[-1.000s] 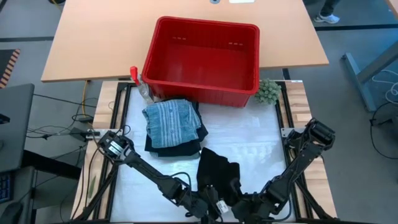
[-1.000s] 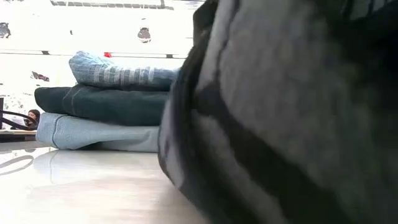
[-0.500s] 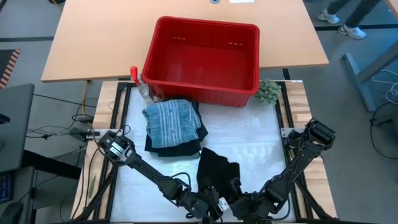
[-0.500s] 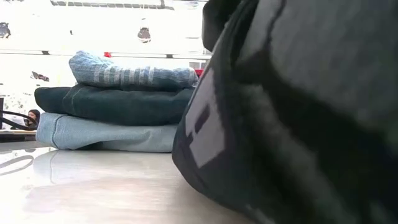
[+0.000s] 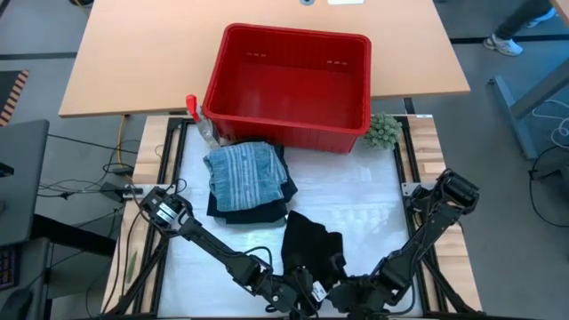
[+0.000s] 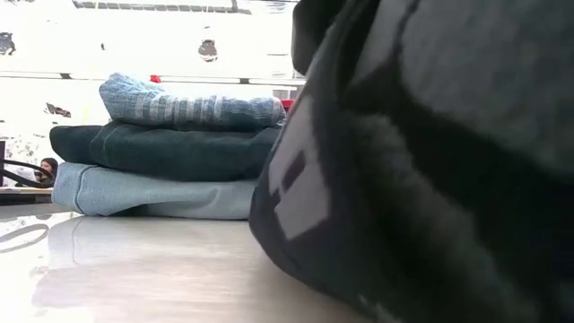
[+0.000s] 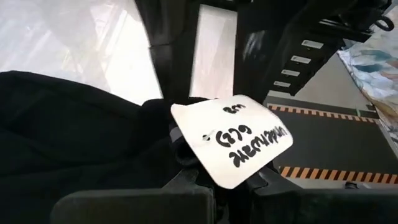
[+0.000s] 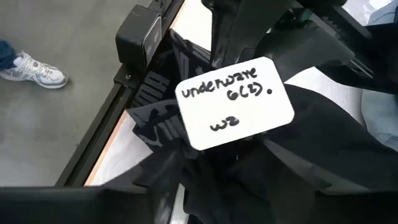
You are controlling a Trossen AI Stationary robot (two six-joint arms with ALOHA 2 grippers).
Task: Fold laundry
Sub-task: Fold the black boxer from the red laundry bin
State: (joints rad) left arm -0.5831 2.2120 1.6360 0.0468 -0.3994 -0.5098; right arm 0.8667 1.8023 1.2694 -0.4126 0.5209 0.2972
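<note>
Black garment [image 5: 311, 244] lies on the desk [image 5: 364, 209] just right of the folded stack [image 5: 247, 182], its white tag [image 7: 231, 138] up. Left end effector [image 5: 300, 289] is clenched on the garment's near edge. Right end effector [image 5: 342, 292] is beside it, also at that edge; its jaws are parted.

A basket [image 5: 289, 84] is standing at the far side of the tabletop [image 5: 373, 209], with a ball [image 5: 384, 130] just beside its right near corner. A stack [image 5: 247, 180] of three folded garments is lying in front of the basket, left of centre. A loose garment [image 5: 311, 249] is lying nearer the front edge, right of the stack, with a tag [image 7: 231, 140] on it. Both hands, the left hand [image 5: 298, 293] and the right hand [image 5: 347, 293], are being kept at its near edge.
</note>
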